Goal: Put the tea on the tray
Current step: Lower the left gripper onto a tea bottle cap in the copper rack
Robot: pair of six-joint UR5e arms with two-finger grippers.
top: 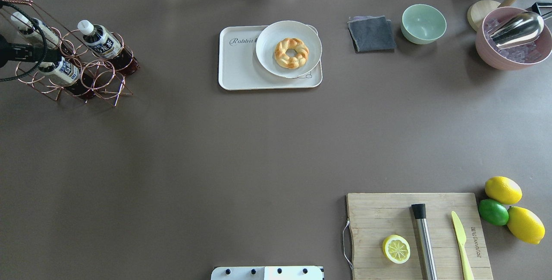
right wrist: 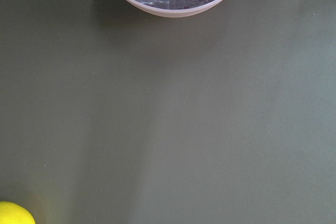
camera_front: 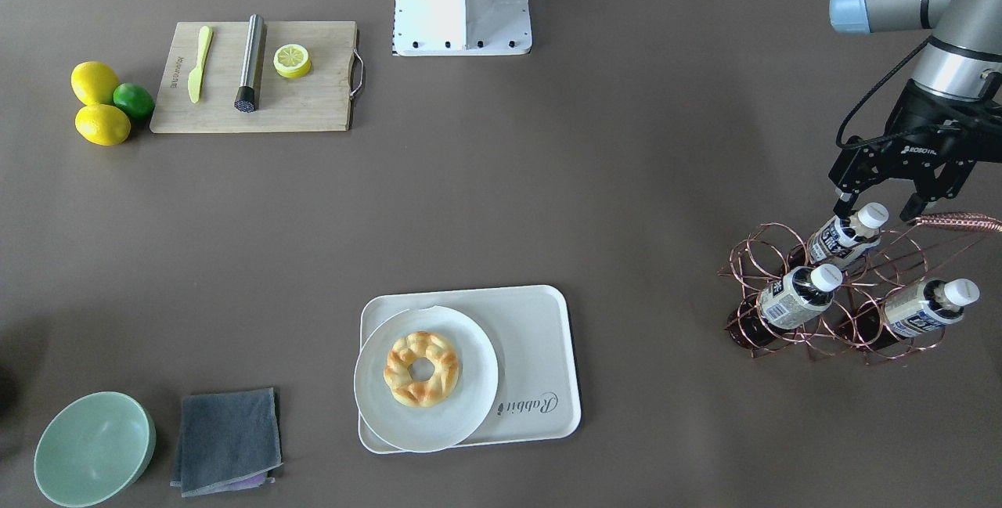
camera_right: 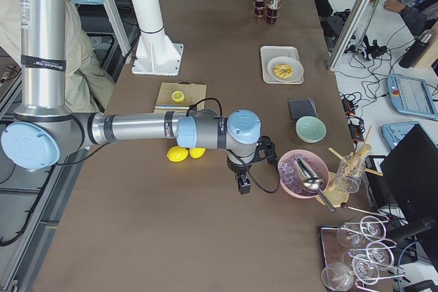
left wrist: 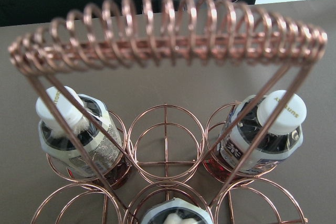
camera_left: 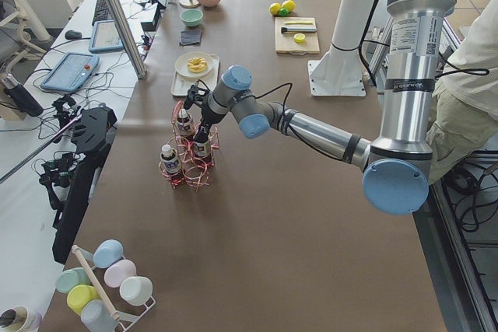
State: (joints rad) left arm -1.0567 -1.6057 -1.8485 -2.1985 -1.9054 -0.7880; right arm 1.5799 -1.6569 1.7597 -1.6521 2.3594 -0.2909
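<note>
Three tea bottles stand upright in a copper wire rack (camera_front: 830,328). My left gripper (camera_front: 878,209) is open, its fingers on either side of the white cap of the top tea bottle (camera_front: 844,238), not closed on it. The other two bottles (camera_front: 792,298) (camera_front: 924,308) stand in the rack. The left wrist view shows the rack handle (left wrist: 165,35) and the bottles (left wrist: 73,132) (left wrist: 262,135). The off-white tray (camera_front: 540,336) holds a white plate (camera_front: 462,422) with a doughnut. My right gripper (camera_right: 241,181) shows only in the side view; it is open.
A wooden cutting board (camera_front: 313,113) holds a knife, a steel rod and a lemon half, with lemons (camera_front: 94,81) and a lime beside it. A green bowl (camera_front: 94,449) and grey cloth (camera_front: 227,437) sit near the tray. A pink bowl of ice (top: 513,45) is by the right gripper.
</note>
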